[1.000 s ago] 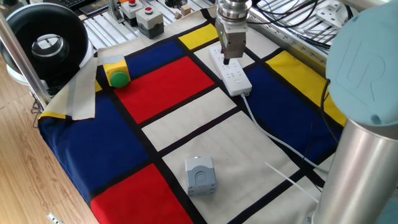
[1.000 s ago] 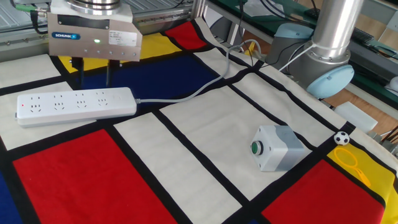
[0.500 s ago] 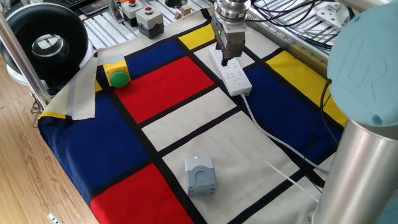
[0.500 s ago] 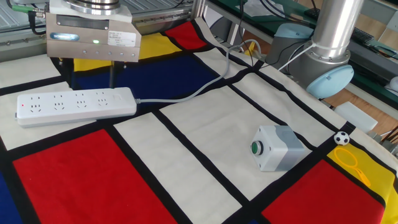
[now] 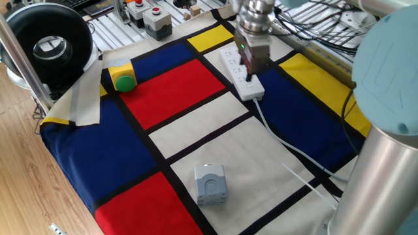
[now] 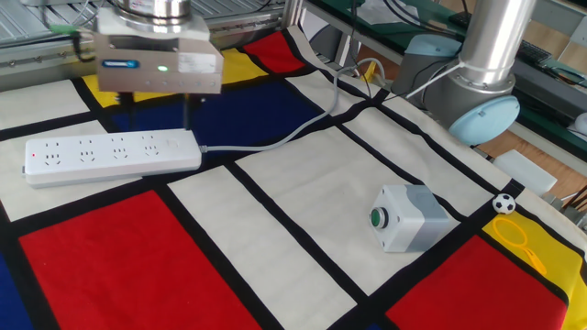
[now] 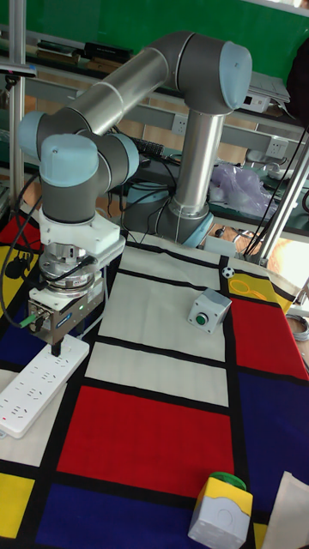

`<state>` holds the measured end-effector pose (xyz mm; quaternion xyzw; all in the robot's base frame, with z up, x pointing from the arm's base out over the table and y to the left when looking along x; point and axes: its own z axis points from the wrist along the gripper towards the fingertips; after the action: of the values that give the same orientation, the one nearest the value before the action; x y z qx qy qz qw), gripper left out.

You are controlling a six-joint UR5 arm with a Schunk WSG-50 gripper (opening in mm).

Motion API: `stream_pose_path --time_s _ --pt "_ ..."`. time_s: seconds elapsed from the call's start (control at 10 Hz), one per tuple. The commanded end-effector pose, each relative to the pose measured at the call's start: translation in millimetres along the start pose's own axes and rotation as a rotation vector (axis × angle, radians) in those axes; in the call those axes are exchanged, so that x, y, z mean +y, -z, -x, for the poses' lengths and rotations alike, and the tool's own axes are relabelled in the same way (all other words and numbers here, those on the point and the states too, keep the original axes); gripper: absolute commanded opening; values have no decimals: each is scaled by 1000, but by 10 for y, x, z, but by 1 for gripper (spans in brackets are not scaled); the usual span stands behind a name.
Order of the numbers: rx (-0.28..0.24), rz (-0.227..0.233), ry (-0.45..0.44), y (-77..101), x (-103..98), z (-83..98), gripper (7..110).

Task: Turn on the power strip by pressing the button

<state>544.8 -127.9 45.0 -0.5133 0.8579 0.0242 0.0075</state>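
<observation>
The white power strip (image 6: 110,155) (image 5: 239,75) (image 7: 39,388) lies flat on the checked cloth, and its white cable (image 6: 275,139) runs off from one end. My gripper (image 6: 162,115) (image 5: 251,72) (image 7: 56,350) hangs just over the strip's cable end, fingers pointing down. In the other fixed view two dark fingers (image 6: 188,110) show with a gap between them, so it is open and holds nothing. The button at the cable end is small and pale but can be made out beside the gripper. Whether a fingertip touches the strip cannot be told.
A grey box with a green button (image 6: 408,218) (image 5: 210,184) (image 7: 209,310) stands on a white square. A green dome button on a yellow box (image 5: 122,77) sits at the cloth's edge. Red-button boxes (image 5: 153,19) stand behind. The arm's base column (image 5: 385,150) rises by the table's corner.
My gripper has slid along the strip toward its cable end, rightward in the other fixed view. The strip and the boxes have not moved.
</observation>
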Motion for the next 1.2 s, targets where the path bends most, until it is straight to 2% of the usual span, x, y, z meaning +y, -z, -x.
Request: stream_pose_path --time_s 0.0,0.1,0.2,0.3,0.4,0.5,0.7,1.0,1.1 --pt "20 12 -27 -143 223 -116 66" --pt "33 -12 -3 -133 159 -132 66" --pt "69 -36 9 -127 98 -221 66" --pt "75 -5 -10 -128 176 -237 66" --pt "82 -9 -18 -126 167 -254 66" --pt "105 -40 5 -119 89 -312 66" --pt "53 -14 5 -131 154 -182 66" --pt "23 -11 15 -191 164 -133 66" --pt "22 -4 -1 -223 227 -116 66"
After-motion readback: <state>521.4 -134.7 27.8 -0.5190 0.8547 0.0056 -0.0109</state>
